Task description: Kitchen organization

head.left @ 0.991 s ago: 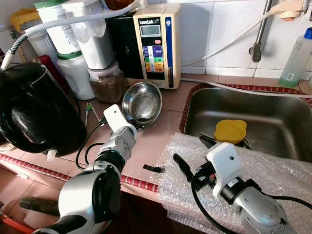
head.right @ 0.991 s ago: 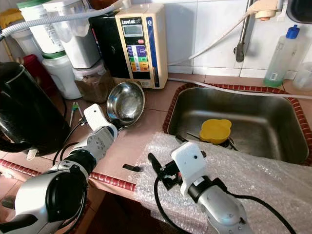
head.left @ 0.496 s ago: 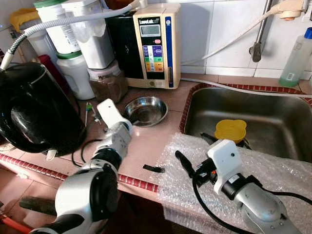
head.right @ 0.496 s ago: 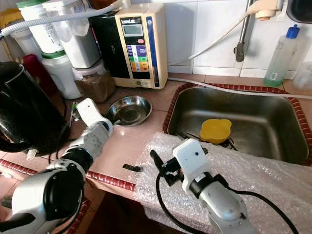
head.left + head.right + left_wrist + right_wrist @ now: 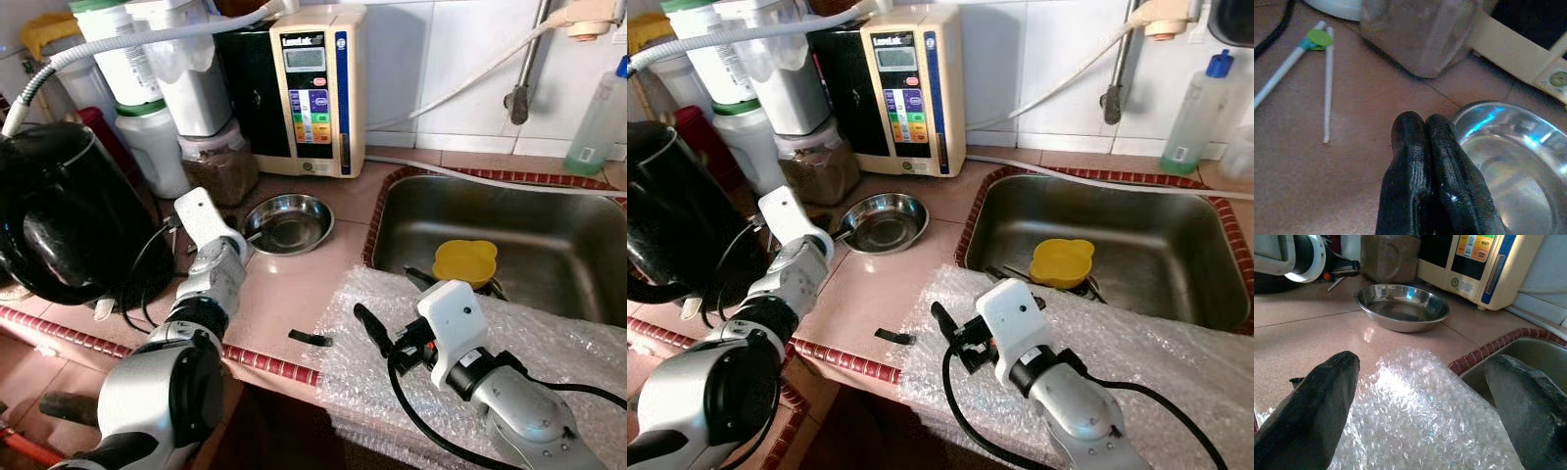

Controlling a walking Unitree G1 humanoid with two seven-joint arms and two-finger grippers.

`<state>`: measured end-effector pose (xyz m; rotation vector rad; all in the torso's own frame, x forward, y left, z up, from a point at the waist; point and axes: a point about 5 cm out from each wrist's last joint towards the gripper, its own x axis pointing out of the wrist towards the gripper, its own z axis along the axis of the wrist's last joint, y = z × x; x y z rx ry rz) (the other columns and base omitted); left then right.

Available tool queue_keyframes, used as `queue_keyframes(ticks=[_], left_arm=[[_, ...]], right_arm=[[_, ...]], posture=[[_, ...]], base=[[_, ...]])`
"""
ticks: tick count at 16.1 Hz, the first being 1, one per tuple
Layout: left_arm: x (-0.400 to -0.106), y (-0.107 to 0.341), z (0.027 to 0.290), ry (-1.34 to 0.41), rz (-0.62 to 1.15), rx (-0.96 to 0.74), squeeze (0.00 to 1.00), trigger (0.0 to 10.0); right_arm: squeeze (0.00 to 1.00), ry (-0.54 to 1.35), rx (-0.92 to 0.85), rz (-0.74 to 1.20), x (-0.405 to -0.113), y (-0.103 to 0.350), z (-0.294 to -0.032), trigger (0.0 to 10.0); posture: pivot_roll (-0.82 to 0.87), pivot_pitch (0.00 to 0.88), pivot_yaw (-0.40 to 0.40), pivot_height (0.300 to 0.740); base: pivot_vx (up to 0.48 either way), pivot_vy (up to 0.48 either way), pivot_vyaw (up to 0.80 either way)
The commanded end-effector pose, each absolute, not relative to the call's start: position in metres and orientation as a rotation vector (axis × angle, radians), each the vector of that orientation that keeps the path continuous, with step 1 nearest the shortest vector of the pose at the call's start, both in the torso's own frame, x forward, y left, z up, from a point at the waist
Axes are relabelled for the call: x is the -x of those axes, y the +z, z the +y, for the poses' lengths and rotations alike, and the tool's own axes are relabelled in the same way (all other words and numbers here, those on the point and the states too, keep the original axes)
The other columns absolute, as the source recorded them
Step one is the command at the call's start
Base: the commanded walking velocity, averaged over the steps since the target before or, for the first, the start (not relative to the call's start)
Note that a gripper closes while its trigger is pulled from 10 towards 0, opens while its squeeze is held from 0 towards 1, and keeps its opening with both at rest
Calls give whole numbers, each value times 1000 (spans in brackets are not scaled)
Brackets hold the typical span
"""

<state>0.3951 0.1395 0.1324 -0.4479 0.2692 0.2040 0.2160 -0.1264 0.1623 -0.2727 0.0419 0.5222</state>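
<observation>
From the left eye, a shiny metal bowl (image 5: 289, 222) is sitting flat on the reddish bench (image 5: 294, 284), between a big black kettle (image 5: 59, 220) and the sink (image 5: 509, 245). The left arm is reaching toward the bowl, and a yellow lid (image 5: 464, 262) is lying down in the sink. From the right eye, the right pincer (image 5: 955, 338) is hanging over a sheet of bubble wrap (image 5: 1136, 343) that is covering the front of the bench and part of the sink. A small black scrap (image 5: 893, 337) is lying near the edge. From the left wrist, the left pincer (image 5: 1425, 128) is pressing its two black fingers tight together with nothing between them, and its tip is sitting just beside the bowl's rim. Two thin white sticks (image 5: 1327, 78) are lying on the bench close by, and a jar of brown stuff (image 5: 1420, 34) is standing behind. From the right wrist, the right pincer is spreading its fingers (image 5: 1317, 401) wide apart and holding nothing, with the bubble wrap right under it and the bowl further off. The bowl is looking light, hard and slippery, so it could slide or spin if pushed. I think the best place to grab it is the thin rim, one finger inside and one outside. The bubble wrap is looking soft and floppy and would crumple.
</observation>
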Motion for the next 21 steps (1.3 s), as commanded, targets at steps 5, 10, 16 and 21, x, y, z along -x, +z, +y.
queue_keyframes(ticks=[5,10,16,21], left_arm=[[-399,145,135,140,203,439,1000,10000],[-399,142,123,122,235,469,1000,10000],[-394,128,120,121,311,425,1000,10000],[-394,129,125,138,289,425,1000,10000]], right_arm=[[188,533,292,40,-217,162,-126,10000],[184,537,302,40,-218,162,-125,10000],[188,536,304,42,-217,162,-125,10000],[188,537,307,41,-218,162,-124,10000]], posture=[[-114,0,140,740],[-123,0,141,740],[-126,0,142,740],[-124,0,145,740]], base=[[0,0,0],[0,0,0],[0,0,0],[0,0,0]])
